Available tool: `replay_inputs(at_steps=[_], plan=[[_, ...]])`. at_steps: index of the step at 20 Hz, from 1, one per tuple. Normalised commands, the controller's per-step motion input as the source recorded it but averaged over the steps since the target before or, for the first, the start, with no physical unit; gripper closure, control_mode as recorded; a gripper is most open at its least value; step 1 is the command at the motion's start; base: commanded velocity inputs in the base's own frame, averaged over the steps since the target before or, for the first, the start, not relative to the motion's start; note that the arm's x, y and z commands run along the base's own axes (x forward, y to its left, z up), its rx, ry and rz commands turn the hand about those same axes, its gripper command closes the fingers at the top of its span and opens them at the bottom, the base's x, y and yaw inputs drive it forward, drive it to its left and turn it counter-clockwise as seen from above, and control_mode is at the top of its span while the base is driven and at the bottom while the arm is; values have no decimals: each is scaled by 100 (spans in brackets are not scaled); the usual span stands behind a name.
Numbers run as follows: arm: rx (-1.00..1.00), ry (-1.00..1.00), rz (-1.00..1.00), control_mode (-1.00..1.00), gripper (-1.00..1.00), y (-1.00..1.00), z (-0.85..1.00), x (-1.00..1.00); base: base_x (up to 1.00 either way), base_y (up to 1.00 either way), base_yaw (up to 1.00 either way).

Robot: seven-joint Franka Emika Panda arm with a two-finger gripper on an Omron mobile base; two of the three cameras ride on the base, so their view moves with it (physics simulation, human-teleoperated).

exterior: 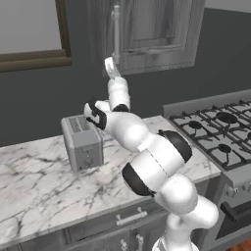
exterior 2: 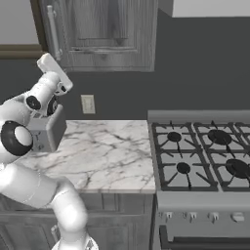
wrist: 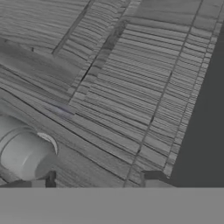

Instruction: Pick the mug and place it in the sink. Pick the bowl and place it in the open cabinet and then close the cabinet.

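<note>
The grey wood-grain wall cabinet [exterior: 152,34] [exterior 2: 107,34] hangs above the counter, and its framed door looks shut. Its vertical silver bar handle [exterior: 116,29] [exterior 2: 52,31] runs down the door's left side. My gripper [exterior: 112,68] [exterior 2: 51,66] is raised just below the handle's lower end, pointing at the door. In the hand view the door panel [wrist: 131,87] is very close, and the handle's end [wrist: 22,151] lies just outside the left fingertip. My gripper [wrist: 100,179] is open, with nothing between its fingertips. The mug, the bowl and the sink are out of view.
A grey toaster [exterior: 82,142] [exterior 2: 46,129] stands on the marble counter [exterior: 39,186] under my forearm. A gas stove [exterior: 220,132] [exterior 2: 205,151] adjoins the counter on the right. A wall outlet [exterior 2: 88,103] sits on the dark backsplash, and a window frame [exterior: 34,59] is at upper left.
</note>
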Motion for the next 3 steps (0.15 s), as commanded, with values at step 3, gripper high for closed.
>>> replay_inputs(at_steps=[3], plan=[[6,40,-8,-100,-100,-19,51,100,0,0,0]])
